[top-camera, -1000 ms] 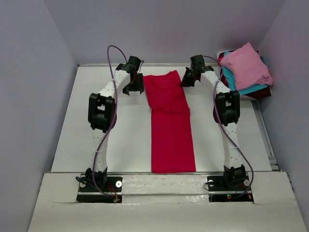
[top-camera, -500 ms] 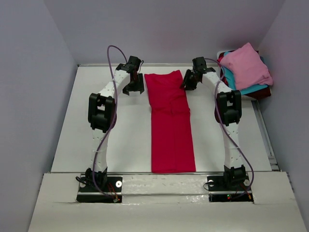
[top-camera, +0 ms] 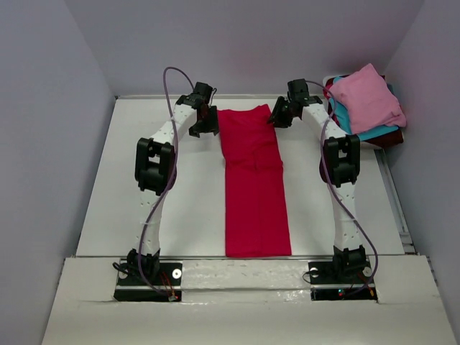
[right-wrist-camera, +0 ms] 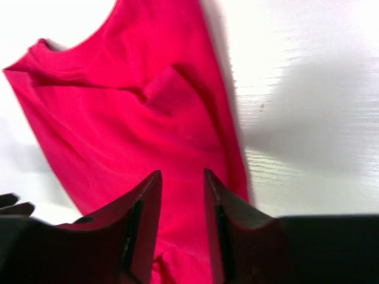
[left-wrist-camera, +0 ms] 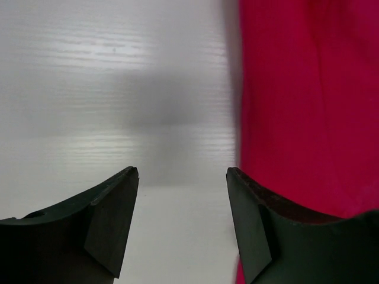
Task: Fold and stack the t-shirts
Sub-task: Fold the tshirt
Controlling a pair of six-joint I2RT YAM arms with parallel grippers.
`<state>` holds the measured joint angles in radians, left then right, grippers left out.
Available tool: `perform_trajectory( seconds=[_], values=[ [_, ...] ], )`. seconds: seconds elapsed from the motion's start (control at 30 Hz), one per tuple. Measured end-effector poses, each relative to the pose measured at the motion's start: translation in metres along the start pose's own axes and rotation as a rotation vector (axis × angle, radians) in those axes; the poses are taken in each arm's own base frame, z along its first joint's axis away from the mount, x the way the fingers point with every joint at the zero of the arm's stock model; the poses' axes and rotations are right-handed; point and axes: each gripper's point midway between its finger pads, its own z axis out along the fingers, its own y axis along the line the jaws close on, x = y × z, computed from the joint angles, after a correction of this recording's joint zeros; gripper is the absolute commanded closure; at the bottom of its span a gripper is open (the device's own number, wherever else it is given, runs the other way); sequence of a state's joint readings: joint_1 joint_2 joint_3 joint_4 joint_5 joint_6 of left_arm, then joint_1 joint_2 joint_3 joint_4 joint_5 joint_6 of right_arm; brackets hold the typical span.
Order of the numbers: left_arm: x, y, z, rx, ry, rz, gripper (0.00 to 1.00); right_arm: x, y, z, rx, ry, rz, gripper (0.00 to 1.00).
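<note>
Red shirt lies in a long strip, left gripper and right gripper open at its far corners; pinch both corners evenly before folding them nearward.

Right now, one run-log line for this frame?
red t-shirt: long strip, flat on table | left gripper: open, at its left edge | right gripper: open, over far right edge, empty | stack: pink on top
</note>
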<state>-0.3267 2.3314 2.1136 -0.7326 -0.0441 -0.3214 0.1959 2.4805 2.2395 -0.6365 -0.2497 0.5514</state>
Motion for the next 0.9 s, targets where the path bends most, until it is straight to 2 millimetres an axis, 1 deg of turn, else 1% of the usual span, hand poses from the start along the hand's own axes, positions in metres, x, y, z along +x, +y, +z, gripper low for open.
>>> perform_trajectory(
  seconds=[0.07, 0.17, 0.27, 0.3, 0.4, 0.53, 0.63, 0.77, 0.9],
  values=[
    [-0.007, -0.013, 0.002, 0.055, -0.019, -0.001, 0.32, -0.003, 0.007, -0.004, -0.021, 0.001, 0.012, 0.67],
    [-0.023, -0.033, 0.006, 0.140, -0.065, -0.004, 0.35, -0.008, 0.018, -0.008, -0.056, -0.004, 0.024, 0.70],
    [-0.039, -0.051, 0.012, 0.219, -0.115, -0.008, 0.42, -0.006, 0.023, -0.010, -0.080, 0.009, 0.038, 0.72],
    [-0.042, -0.056, 0.015, 0.242, -0.125, -0.009, 0.45, -0.005, 0.024, -0.010, -0.084, 0.013, 0.044, 0.73],
    [-0.050, -0.073, 0.019, 0.331, -0.148, -0.019, 0.49, -0.003, 0.029, -0.009, -0.111, 0.032, 0.057, 0.74],
    [-0.053, -0.098, 0.024, 0.471, -0.154, -0.032, 0.55, 0.000, 0.033, 0.005, -0.150, 0.055, 0.070, 0.75],
    [-0.053, -0.113, 0.029, 0.563, -0.146, -0.040, 0.55, 0.011, 0.025, 0.019, -0.145, 0.093, 0.092, 0.75],
    [-0.045, -0.122, 0.037, 0.620, -0.118, -0.045, 0.57, 0.023, 0.017, 0.032, -0.137, 0.132, 0.115, 0.75],
    [-0.036, -0.120, 0.048, 0.607, -0.087, -0.059, 0.58, 0.024, 0.018, 0.034, -0.148, 0.139, 0.118, 0.75]
  ],
)
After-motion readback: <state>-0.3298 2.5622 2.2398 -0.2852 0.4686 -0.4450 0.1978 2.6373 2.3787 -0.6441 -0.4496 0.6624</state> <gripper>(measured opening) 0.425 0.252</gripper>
